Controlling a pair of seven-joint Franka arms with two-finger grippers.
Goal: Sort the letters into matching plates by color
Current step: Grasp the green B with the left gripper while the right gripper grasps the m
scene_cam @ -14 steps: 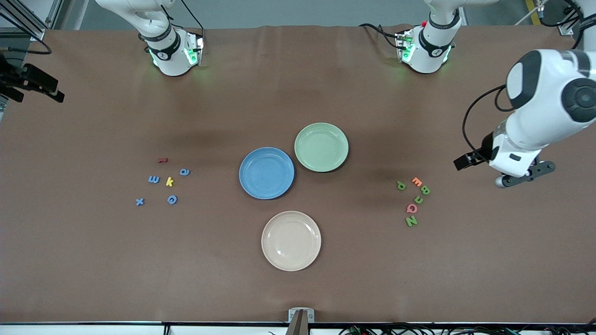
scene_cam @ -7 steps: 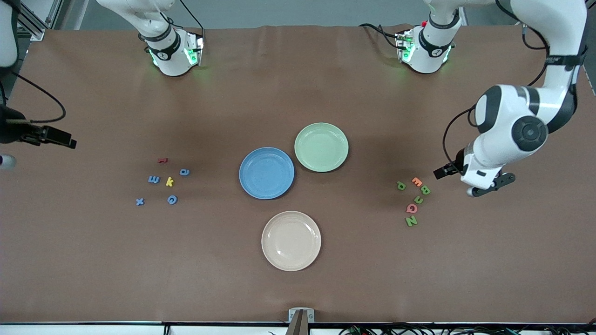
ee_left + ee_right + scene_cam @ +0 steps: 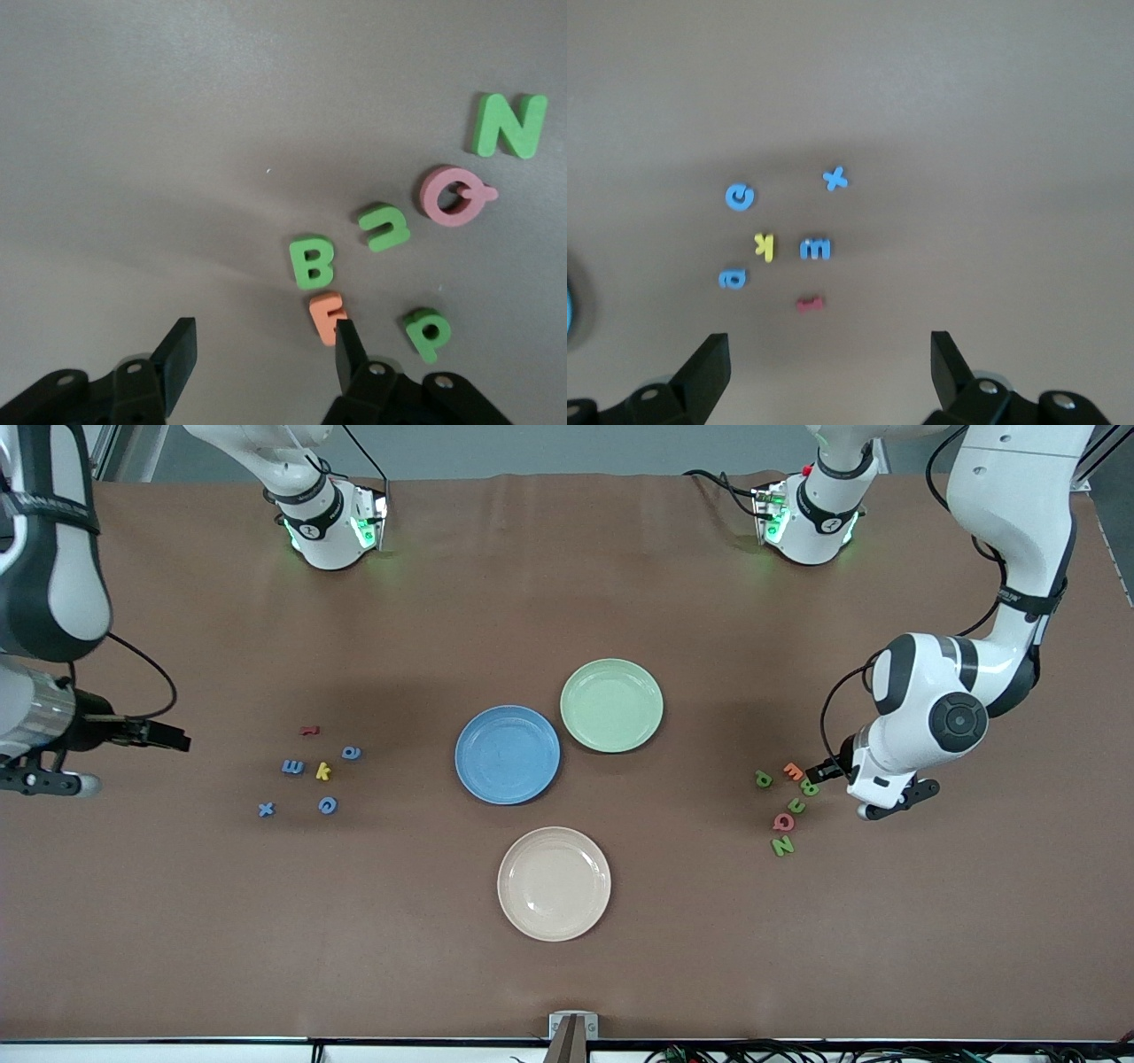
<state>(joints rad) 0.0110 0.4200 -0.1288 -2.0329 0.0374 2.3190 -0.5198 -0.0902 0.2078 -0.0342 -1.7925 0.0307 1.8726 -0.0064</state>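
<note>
- The brown table (image 3: 567, 974) fills the front view. All three plates sit near its middle with nothing on them, so sorting has not yet begun.
- The blue plate (image 3: 507, 755) and the green plate (image 3: 611, 705) have a narrow gap between their rims. A letter dropped near that gap could slide into the wrong colour.
- The beige plate (image 3: 554, 883) lies in the lower middle of the frame. It matches no task letter and could catch a stray drop.
- The left gripper (image 3: 263, 336) hangs low over the cluster at the left arm's end of the table, fingers apart and grasping nothing. One finger overlaps the orange E (image 3: 328, 317). Shutting here would likely catch that wrong letter or knock it.
- The green B (image 3: 312, 262) lies just beside the orange E, with the green P (image 3: 428, 333) near. A slightly off pinch may grab two letters or flick one away.
- The right gripper (image 3: 826, 345) hovers released and empty, well apart from the cluster at its own end.
- There the blue m (image 3: 815, 249) lies just beside the yellow k (image 3: 765, 246), with the same risk of a mixed grab.
</note>
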